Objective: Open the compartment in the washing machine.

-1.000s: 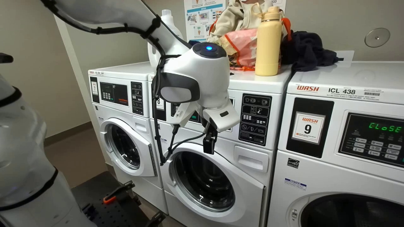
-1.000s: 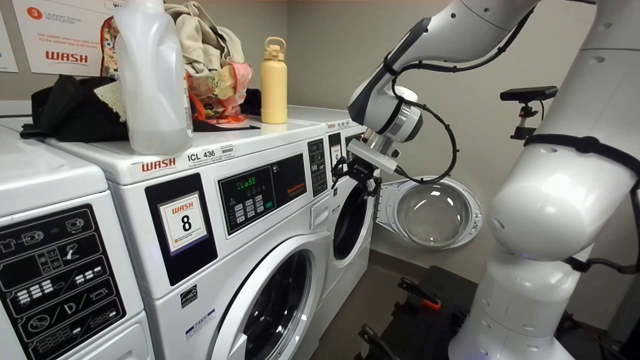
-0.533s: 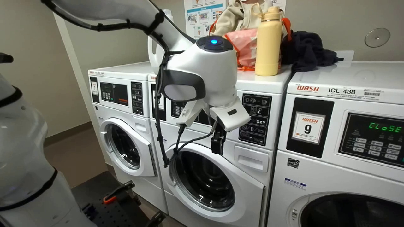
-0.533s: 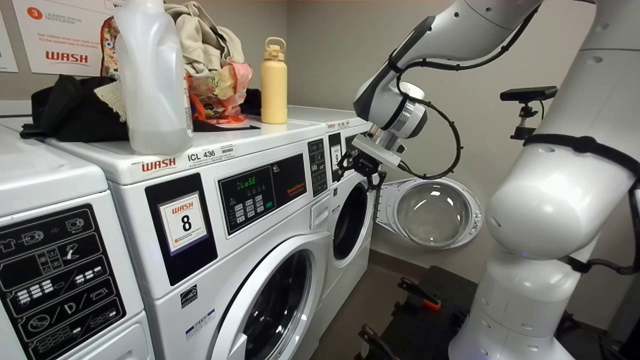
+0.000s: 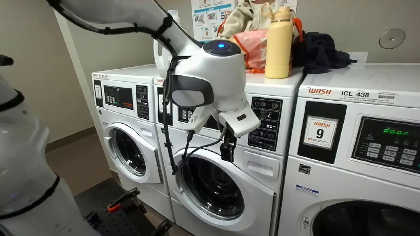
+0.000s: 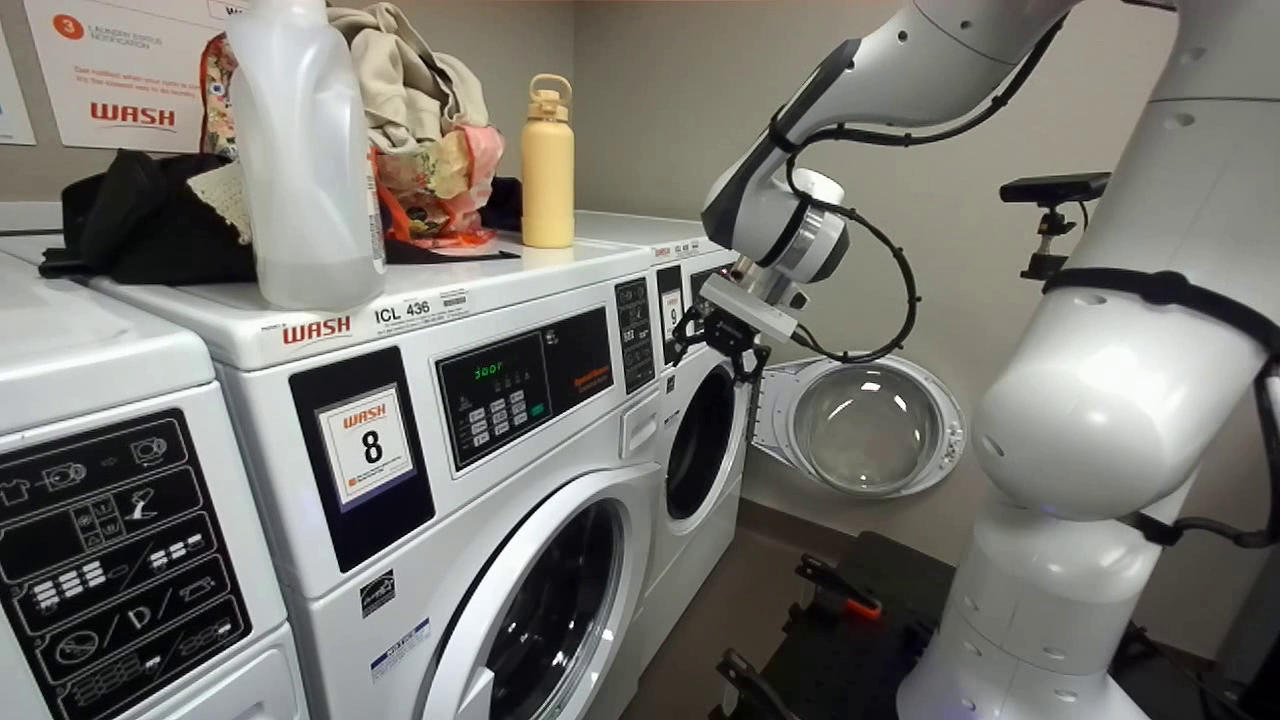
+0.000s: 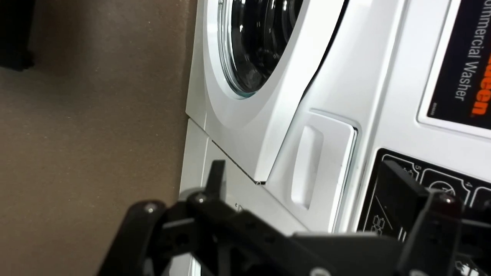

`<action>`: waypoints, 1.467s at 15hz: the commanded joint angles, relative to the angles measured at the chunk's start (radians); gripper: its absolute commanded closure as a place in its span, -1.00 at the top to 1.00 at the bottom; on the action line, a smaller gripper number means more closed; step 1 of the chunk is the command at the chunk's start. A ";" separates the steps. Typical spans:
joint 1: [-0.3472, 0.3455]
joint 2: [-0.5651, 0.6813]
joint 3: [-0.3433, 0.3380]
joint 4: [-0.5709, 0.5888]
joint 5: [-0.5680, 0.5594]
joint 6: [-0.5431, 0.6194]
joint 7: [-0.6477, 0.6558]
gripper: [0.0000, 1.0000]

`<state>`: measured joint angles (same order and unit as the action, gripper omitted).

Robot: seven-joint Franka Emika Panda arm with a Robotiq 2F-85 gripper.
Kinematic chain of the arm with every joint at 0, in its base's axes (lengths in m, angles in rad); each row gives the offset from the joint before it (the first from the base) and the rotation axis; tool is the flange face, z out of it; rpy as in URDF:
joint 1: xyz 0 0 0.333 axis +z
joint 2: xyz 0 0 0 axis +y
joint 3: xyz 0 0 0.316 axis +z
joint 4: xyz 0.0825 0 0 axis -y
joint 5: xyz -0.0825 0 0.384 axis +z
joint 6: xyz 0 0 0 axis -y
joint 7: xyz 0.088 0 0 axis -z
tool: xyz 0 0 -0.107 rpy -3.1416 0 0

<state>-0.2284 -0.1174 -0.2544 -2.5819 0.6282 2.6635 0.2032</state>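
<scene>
The washing machine (image 5: pixel 272 88) is a white front-loader; an "8" placard shows on it in an exterior view (image 6: pixel 500 500). Its dark drum hollow (image 5: pixel 213 188) lies behind a shut round glass door with a wide white ring (image 5: pixel 256 206). The drum also shows in the wrist view (image 7: pixel 264 34), partly out of frame. Its compartment, a shut white drawer (image 7: pixel 322 168) with a recessed grip, sits beside the door, also in an exterior view (image 5: pixel 261 164). My gripper (image 6: pixel 716 358) is open and empty, in front of the machine near this drawer. In the wrist view the gripper (image 7: pixel 307 182) spans it, apart from it.
Washer 9 (image 5: pixel 354 177) stands alongside; its round door (image 6: pixel 870 430) hangs open. Another washer (image 5: pixel 128 150) stands on the opposite side. A jug (image 6: pixel 310 200), yellow bottle (image 5: pixel 278 46) and bags rest on top. A dark base with clamps (image 5: pixel 111 206) is near the arm.
In an exterior view the gripper has shifted right, across the machine's front toward the drawer. It stays open. The displays of both machines changed from "CLOSE" to "door".
</scene>
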 commanded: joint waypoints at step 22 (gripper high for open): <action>-0.030 0.345 0.010 0.221 0.328 0.017 -0.160 1.00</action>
<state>-0.2439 0.2000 -0.2616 -2.3884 0.8887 2.6733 0.1011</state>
